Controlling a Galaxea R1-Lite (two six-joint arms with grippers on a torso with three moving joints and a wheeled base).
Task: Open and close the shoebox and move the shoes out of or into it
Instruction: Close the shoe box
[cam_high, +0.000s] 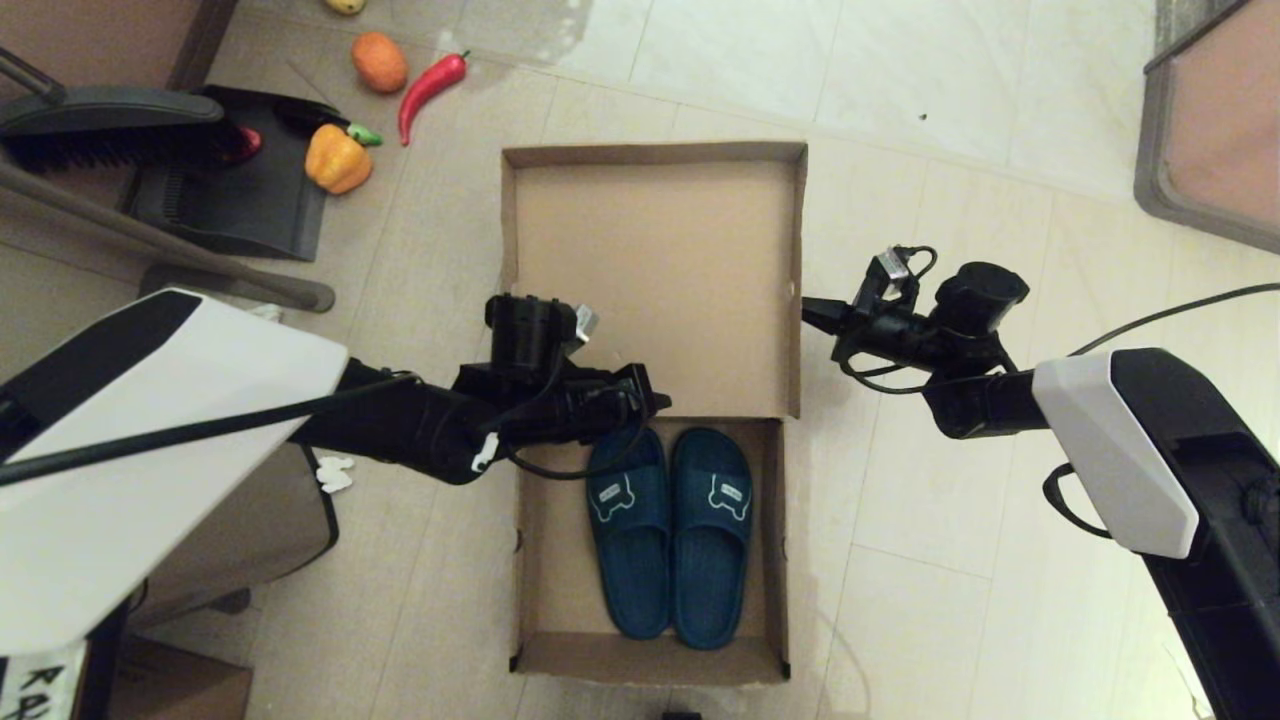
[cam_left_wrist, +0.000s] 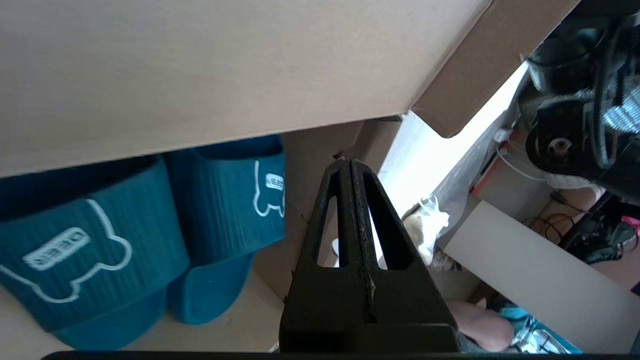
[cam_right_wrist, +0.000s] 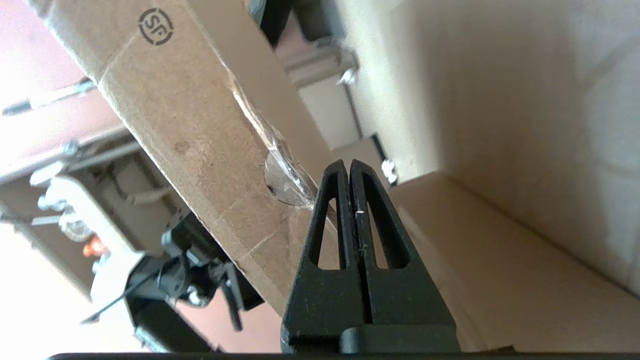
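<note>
The shoebox (cam_high: 545, 560) lies on the floor, its hinged lid (cam_high: 660, 270) raised and leaning away from me. Two teal slippers (cam_high: 628, 530) (cam_high: 712, 530) with white bear outlines lie side by side in the middle of the base. My left gripper (cam_high: 660, 402) is shut on nothing and reaches in over the base, just above the lid's near edge. In the left wrist view the lid's underside (cam_left_wrist: 200, 65) is at the top, with the slippers (cam_left_wrist: 75, 250) beside the gripper. My right gripper (cam_high: 806, 310), also shut and empty, sits at the lid's right side flap (cam_right_wrist: 190, 135).
A black dustpan (cam_high: 230, 190) and brush lie at the back left, with a yellow pepper (cam_high: 337, 160), a red chili (cam_high: 428, 90) and an orange fruit (cam_high: 379, 62) near them. A brown bin (cam_high: 250, 540) stands under my left arm. Furniture (cam_high: 1210, 130) fills the back right corner.
</note>
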